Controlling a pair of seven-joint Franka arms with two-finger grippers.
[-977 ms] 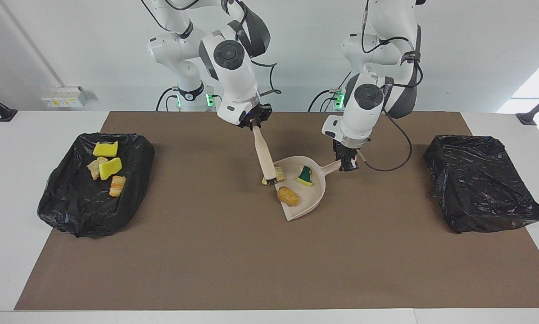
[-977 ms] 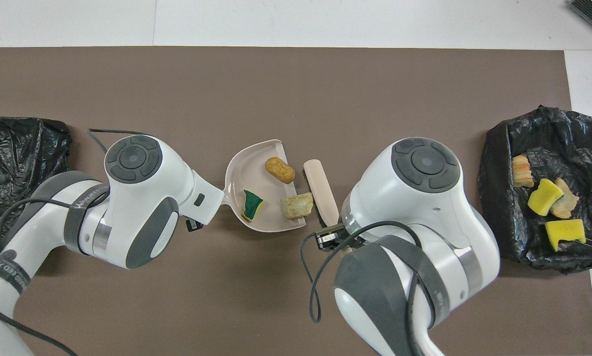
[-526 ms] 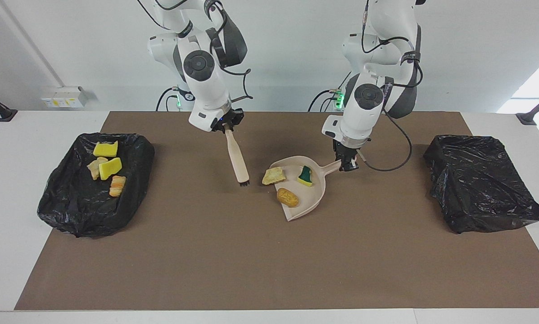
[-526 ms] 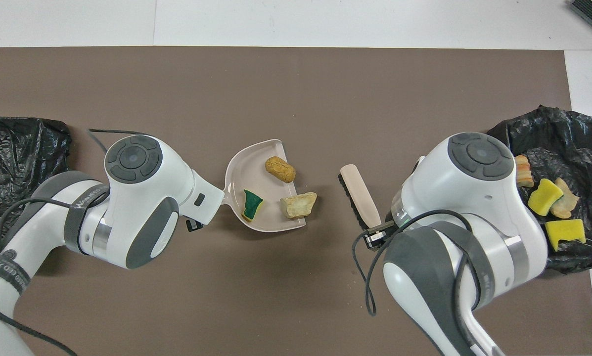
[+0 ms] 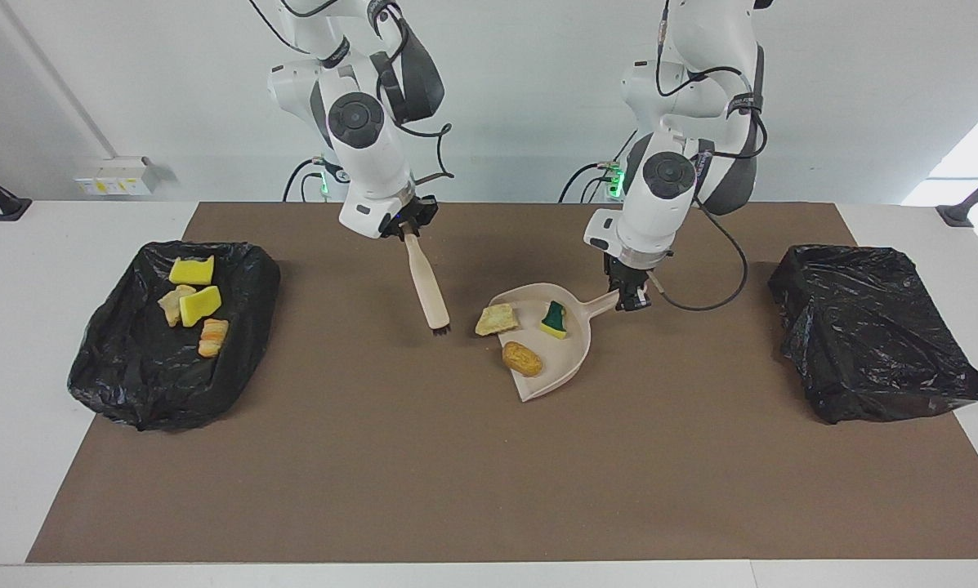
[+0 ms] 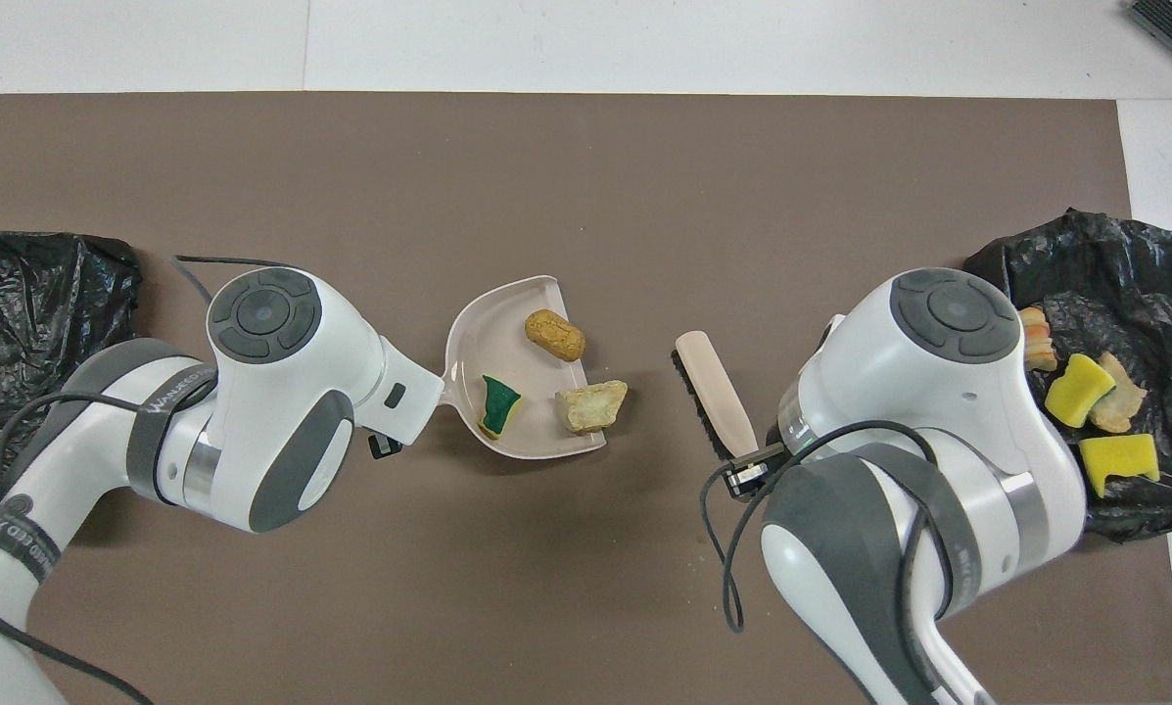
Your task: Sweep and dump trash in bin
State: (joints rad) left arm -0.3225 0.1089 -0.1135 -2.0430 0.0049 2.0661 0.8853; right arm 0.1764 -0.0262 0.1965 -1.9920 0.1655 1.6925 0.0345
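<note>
The dustpan lies flat near the middle of the brown mat, its handle pointing at the left arm's end and its open mouth at the right arm's end. In it lie 3 bits of trash: a golden lump, a green and yellow sponge chunk and a tan lump at the mouth. The left gripper is closed on the handle. The right gripper is closed on the brush, which has swung away from the pan since 1 second ago and hangs tilted over the mat.
</note>
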